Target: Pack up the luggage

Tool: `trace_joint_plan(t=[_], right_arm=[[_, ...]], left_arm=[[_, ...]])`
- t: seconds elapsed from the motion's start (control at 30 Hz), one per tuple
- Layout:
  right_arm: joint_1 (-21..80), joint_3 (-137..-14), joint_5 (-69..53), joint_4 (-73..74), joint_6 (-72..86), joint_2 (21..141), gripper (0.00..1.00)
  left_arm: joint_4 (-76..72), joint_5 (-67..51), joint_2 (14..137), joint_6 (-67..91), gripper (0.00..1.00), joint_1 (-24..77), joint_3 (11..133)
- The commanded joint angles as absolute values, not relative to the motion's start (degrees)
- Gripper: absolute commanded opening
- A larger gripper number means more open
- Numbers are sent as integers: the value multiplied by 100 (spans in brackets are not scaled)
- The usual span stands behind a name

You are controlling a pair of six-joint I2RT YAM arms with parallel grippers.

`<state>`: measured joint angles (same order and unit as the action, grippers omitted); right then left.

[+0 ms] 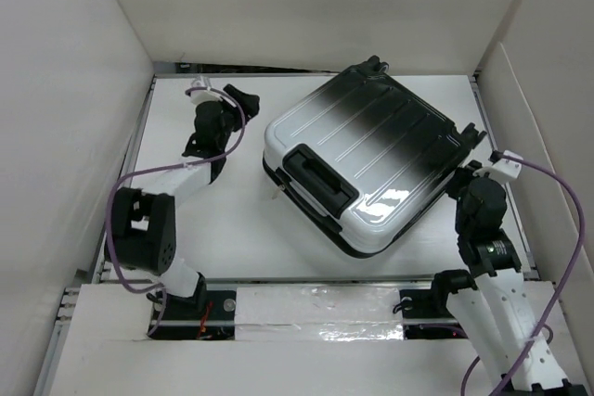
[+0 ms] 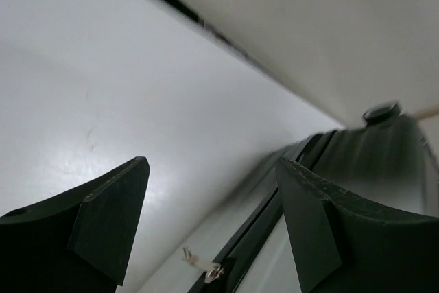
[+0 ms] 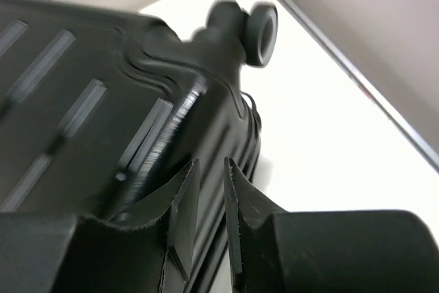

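**Luggage closed on tabletop, fingers at both flanks**

Left gripper sits at the far left of the tabletop, just beside the luggage's left corner and not touching it. In the left wrist view its fingers are spread wide. Only bare tabletop shows between them, with the shell's edge and a small metal zip pull by the right finger.

The luggage lies flat and shut, right of centre, turned diagonally. The silver-white end with the black handle faces the arms; the black end lies far.

Right gripper is at the luggage's right corner, near a wheel. Its fingers stand a narrow slit apart, close against the dark ribbed shell, with nothing seen in the slit.
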<state>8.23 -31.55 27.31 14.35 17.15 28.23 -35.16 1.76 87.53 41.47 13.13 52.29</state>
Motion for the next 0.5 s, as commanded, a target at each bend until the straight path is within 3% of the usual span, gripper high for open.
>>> trace_joint_plan(t=[0.0, 0.47], right_arm=[[467, -2848, 1744, 889, 1854, 3040, 27], [193, -3647, -658, -730, 1565, 5553, 26]], left_arm=[[-3911, -475, 8894, 4228, 72, 1537, 5125], [-5098, -62, 8017, 4114, 69, 2819, 3140]])
